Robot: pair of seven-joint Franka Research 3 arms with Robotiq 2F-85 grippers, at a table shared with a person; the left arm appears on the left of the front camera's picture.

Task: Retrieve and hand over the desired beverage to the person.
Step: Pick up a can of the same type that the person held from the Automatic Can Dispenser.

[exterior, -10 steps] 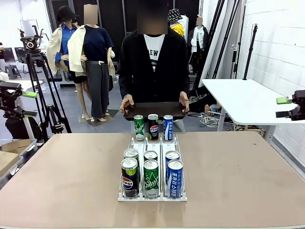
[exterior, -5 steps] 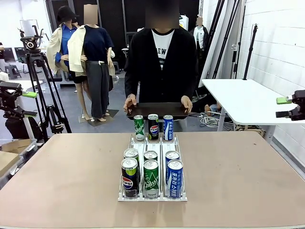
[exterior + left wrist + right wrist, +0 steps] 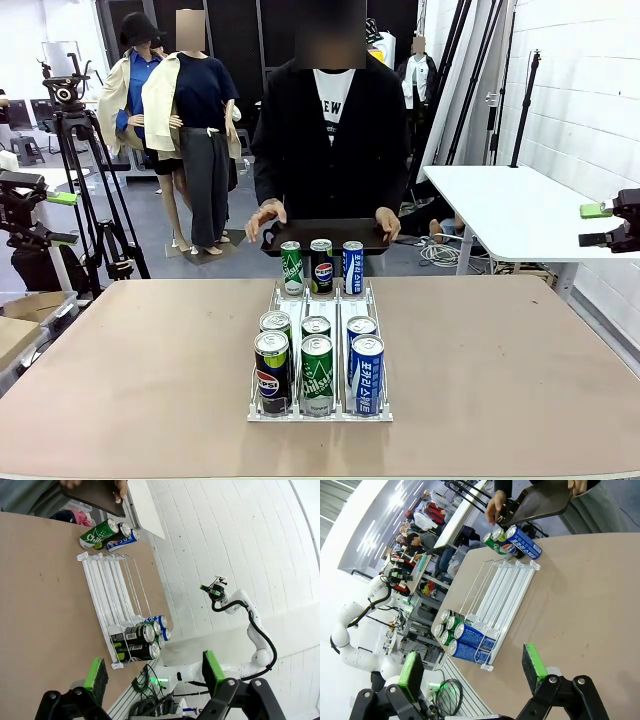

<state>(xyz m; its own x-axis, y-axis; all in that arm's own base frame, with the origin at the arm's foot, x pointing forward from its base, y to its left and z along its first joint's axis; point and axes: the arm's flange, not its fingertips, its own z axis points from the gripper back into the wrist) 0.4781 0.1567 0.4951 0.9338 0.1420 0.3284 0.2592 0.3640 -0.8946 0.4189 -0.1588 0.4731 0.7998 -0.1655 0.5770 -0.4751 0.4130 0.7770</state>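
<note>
Person [image 3: 330,130] stands at upper centre of the front view, beyond the far edge of the desk [image 3: 130,370], in a black open jacket over a white T-shirt. The jacket covers part of the lettering. The desk and cans hide the body below the waist.

A dark tray [image 3: 325,232] is held level just above and behind the far cans, with the picture-left hand [image 3: 266,214] on one end and the picture-right hand [image 3: 387,222] on the other. The tray's lower edge is hidden by the can tops.

Three far cans stand upright at the far end of the white wire rack [image 3: 320,300]: a green can [image 3: 291,268], a Pepsi can [image 3: 321,266] and a blue can [image 3: 353,267]. Six near cans [image 3: 317,362] fill the near end in three lanes. The front three hide most of the rear three, leaving their tops showing. Which can is wanted cannot be told.

Left claw [image 3: 60,218] sits at the left edge of the front view and right claw [image 3: 594,225] at the right edge, both well apart from the rack and with their arms cut off. In the left wrist view the left claw [image 3: 152,666] is spread with nothing between its green pads. In the right wrist view the right claw [image 3: 472,664] is likewise spread and holds nothing.
</note>
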